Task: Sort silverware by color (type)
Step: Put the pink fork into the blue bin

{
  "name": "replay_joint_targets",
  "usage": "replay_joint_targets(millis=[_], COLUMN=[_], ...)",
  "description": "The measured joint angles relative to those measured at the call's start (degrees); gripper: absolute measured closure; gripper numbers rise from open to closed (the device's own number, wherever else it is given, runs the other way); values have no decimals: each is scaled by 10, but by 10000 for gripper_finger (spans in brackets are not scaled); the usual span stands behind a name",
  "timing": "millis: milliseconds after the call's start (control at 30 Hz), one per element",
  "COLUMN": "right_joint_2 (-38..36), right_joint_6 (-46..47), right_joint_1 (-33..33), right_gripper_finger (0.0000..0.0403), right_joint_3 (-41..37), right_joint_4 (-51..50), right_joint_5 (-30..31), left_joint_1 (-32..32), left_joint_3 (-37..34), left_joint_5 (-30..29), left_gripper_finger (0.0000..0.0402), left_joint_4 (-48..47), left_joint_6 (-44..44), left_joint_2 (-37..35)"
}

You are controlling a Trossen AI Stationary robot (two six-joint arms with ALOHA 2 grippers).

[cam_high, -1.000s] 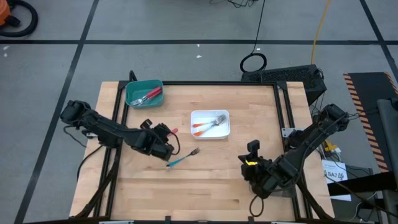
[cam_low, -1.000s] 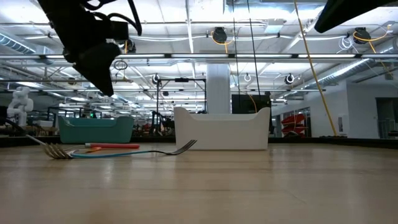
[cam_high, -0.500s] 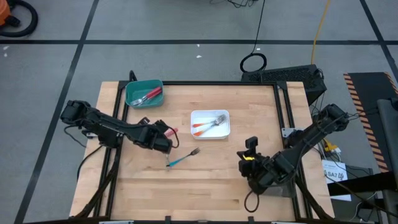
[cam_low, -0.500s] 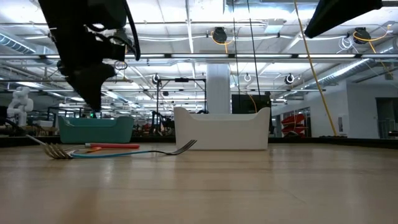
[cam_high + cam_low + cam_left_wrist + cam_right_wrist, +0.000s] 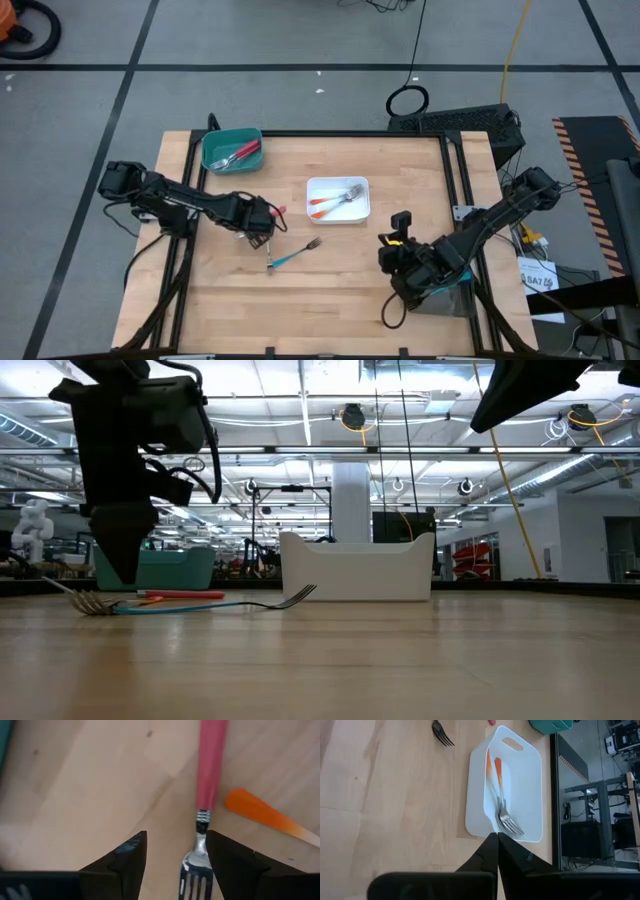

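A red-handled fork [image 5: 209,770] lies flat on the wood, an orange handle [image 5: 262,815] beside it. My left gripper [image 5: 175,865] is open and points down over this fork; its metal head [image 5: 196,870] sits between the fingers, close to one of them. In the low view the left gripper [image 5: 120,555] hovers just above the forks on the table [image 5: 90,602]. A blue-handled fork [image 5: 292,255] lies near it. My right gripper [image 5: 497,842] is shut, hovering right of centre [image 5: 393,252], holding nothing.
A teal tray [image 5: 215,140] at the far left holds red forks. A white tray [image 5: 362,205] in the middle holds orange forks [image 5: 496,785]. A black frame borders the table's left, far and right sides. Bare wood lies along the near edge.
My left gripper has come down toward the table and moved toward the left edge, tipping its fingers downward over the red fork. My right gripper has drifted a little toward the white tray. The forks have not moved.
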Motion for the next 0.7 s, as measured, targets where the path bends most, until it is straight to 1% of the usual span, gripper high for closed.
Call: replay_joint_targets(millis=[200,367,467,700], right_joint_2=[0,0,0,0], right_joint_6=[9,13,19,27], right_joint_1=[-6,-6,-6,-6], right_gripper_finger=[403,403,403,403], right_joint_3=[0,0,0,0], right_joint_4=[0,0,0,0], right_joint_5=[-30,-30,-30,-31], left_joint_1=[6,5,5,6], left_joint_3=[0,0,0,0], left_joint_5=[3,4,16,4], left_gripper_finger=[190,190,190,190], left_joint_4=[8,33,56,49], left_joint_6=[26,51,70,93], left_joint_2=[0,0,0,0])
